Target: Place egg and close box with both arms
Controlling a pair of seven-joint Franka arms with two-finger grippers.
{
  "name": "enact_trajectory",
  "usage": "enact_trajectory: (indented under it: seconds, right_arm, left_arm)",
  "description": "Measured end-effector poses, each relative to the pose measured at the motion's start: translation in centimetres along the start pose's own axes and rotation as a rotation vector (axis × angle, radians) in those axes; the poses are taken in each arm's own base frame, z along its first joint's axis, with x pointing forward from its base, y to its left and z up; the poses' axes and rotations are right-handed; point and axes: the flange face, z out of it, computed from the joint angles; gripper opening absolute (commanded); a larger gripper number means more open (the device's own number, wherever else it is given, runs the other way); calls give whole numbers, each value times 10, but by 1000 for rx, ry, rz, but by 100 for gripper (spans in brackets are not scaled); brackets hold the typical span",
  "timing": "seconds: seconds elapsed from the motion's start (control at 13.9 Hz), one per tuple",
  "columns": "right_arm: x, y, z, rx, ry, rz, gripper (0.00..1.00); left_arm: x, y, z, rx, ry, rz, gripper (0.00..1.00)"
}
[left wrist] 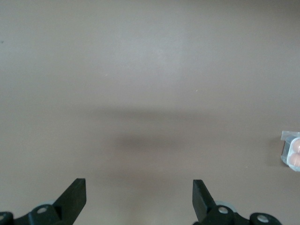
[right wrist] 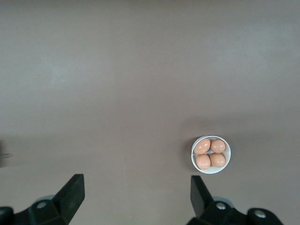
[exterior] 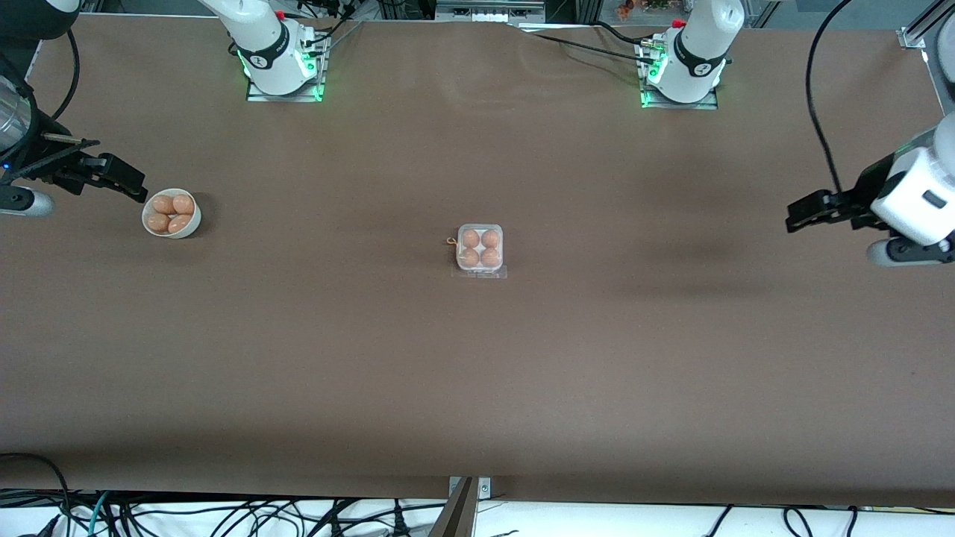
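**With Claws Wide and Empty, Carton Sat Full at Table's Centre**

While raised above the brown table (exterior: 477,373), stood well apart from the box (exterior: 480,250), one gripper at each end. Left gripper (exterior: 792,221): held over bare surface at the left arm's end, fingers (left wrist: 75,199) spread wide with nothing between them; box seen only as a sliver (left wrist: 291,150) at the edge of its wrist view. Right gripper (exterior: 140,190): held just beside the white bowl (exterior: 148,227) at the right arm's end, fingers (right wrist: 72,194) likewise spread and empty.

Box: at mid-table, all four cells filled with tan-brown eggs (exterior: 480,247). Whether clear lid lay shut or folded back, could not be told. Bowl (right wrist: 226,165): four more eggs (right wrist: 210,153) nested together, touching, well apart from the box.
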Motion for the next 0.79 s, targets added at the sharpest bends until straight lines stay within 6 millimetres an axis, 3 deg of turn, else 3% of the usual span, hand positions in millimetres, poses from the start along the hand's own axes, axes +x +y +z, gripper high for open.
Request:
enact_trajectory:
  seconds: [0.29,0.79]
  right_arm:
    - [0,0,0,0,0,0,100]
    - [0,0,0,0,0,0,100]
  left_arm:
    - [-12,-21,11,-11,-33,3,100]
    - [-8,-5,14,-16,6,35,100]
